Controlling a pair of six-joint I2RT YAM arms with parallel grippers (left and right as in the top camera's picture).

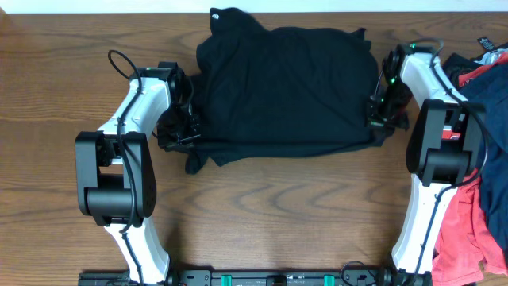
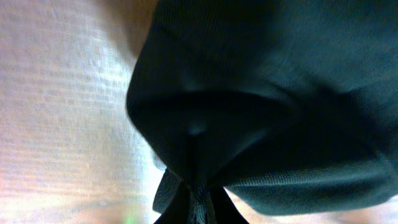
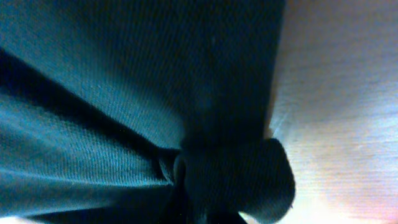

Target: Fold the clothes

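Gripping the black shirt (image 1: 286, 87) at both side edges

Seen from overhead, the black shirt lies spread on the wooden table (image 1: 278, 214), its far edge close to the table's back rim. The left gripper (image 1: 184, 127) sits at the shirt's left edge, low against the wood, with dark cloth gathered around its tip. The right gripper (image 1: 377, 111) sits at the shirt's right edge, likewise buried in a fold. Well to the right of the shirt, beyond the right arm, lie a dark navy garment (image 1: 492, 103) and a coral-red garment (image 1: 468, 230) in a loose heap.

From the left wrist, the black shirt (image 2: 261, 93) fills most of the view, and its cloth draws down into a tight pinch at the bottom edge, where the jaws are closed on it; the fingertips themselves show there. Pale table (image 2: 62, 112) shows to the left of the shirt.

From the right wrist, the black shirt (image 3: 124, 81) converges in creases to a bunched knot at the bottom, clamped between closed jaws that the cloth covers. Bare table (image 3: 336, 93) shows to the right of the shirt
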